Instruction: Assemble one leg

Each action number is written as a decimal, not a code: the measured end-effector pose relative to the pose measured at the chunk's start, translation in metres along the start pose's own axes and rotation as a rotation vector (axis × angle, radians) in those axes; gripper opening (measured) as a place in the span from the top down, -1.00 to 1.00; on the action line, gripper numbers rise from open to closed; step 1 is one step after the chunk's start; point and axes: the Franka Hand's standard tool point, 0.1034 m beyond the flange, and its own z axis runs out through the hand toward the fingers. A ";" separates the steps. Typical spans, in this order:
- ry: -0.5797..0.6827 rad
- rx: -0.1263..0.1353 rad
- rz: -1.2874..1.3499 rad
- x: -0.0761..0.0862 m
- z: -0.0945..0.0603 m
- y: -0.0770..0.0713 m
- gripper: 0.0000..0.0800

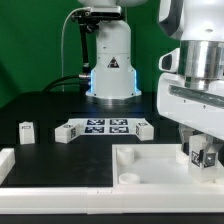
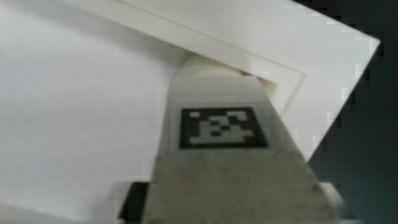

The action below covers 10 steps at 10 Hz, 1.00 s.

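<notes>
My gripper [image 1: 203, 153] is shut on a leg [image 1: 206, 151], a short white block with a black-and-white tag. It holds the leg upright at the near right corner of the large white top [image 1: 140, 163]. In the wrist view the leg [image 2: 222, 125] runs from my gripper [image 2: 231, 205] out to the corner of the top [image 2: 89, 110]. Its far end is at the raised rim there; I cannot tell whether it is seated. A dark fingertip [image 2: 135, 200] shows beside the leg.
Three loose legs lie on the black table: one at the left [image 1: 27, 131], one [image 1: 65, 133] and one [image 1: 143, 129] at the ends of the marker board [image 1: 105, 126]. A white part [image 1: 6, 160] sits at the left edge. The robot base [image 1: 111, 70] stands behind.
</notes>
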 end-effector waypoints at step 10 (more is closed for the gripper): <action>0.049 0.057 -0.994 0.001 -0.005 0.004 -0.62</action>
